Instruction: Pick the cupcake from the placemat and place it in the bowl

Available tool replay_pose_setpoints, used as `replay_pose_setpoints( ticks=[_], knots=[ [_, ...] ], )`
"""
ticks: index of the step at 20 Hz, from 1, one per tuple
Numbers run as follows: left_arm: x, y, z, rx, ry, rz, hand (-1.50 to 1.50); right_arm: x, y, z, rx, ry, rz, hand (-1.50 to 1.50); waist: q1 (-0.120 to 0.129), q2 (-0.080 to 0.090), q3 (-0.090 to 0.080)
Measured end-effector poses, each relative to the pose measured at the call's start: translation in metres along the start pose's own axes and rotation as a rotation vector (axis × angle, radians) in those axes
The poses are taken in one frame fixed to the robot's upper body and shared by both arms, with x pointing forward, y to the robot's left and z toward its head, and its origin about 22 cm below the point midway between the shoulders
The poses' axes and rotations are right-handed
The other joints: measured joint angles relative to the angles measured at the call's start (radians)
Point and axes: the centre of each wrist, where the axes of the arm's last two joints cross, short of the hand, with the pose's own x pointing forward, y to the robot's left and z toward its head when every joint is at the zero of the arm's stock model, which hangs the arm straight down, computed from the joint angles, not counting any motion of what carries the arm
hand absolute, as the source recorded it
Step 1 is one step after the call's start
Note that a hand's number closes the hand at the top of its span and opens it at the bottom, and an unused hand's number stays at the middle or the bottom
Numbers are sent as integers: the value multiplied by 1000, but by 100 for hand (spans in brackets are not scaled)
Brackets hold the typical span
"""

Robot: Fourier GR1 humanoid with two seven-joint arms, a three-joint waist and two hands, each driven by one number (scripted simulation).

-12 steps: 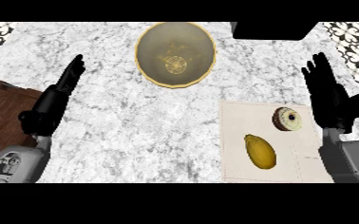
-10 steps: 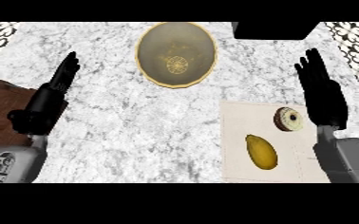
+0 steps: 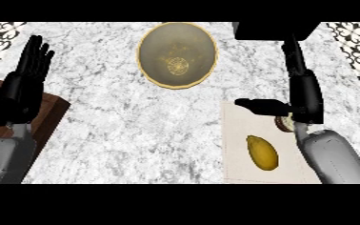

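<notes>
The cupcake (image 3: 284, 123) sits on the placemat (image 3: 239, 162), ungrasped; right hand (image 3: 304, 100) hovers above it, fingers released. The bowl (image 3: 176, 55) holds no cupcake. Left hand (image 3: 26, 78) rests open.

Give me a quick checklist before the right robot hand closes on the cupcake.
1. Cupcake on the placemat: ok, though the right robot hand hides most of it.
2. Right robot hand at the cupcake: ok, thumb to its left, fingers straight, not yet curled.
3. Contact with the cupcake: cannot tell.
4. Lemon apart from the cupcake: ok, nearer the robot on the placemat.
5. Bowl ready: ok, nothing in it, open counter between it and the placemat.
6. Left robot hand out of the way: ok, resting open at the left edge.
</notes>
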Motion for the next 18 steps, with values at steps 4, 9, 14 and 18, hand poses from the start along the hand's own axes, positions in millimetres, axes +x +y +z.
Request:
replay_pose_setpoints(
  ticks=[4, 9, 14, 18],
  knots=[
    [0, 4, 3, 35, 10, 23, 0, 9, 26, 35, -4, -69, 130, -150, -15, 0, 3],
    [1, 19, 8, 57, 14, 22, 0, 33, 4, 50, 33, -47, 340, -150, -31, -5, 2],
    [4, 22, 10, 72, 17, 21, 0, 71, -29, 48, 72, 75, 524, -150, -44, -7, 1],
    [5, 22, 12, 68, 20, 19, 0, 96, -47, 50, 193, 227, 681, -150, -40, -5, 1]
  ],
)
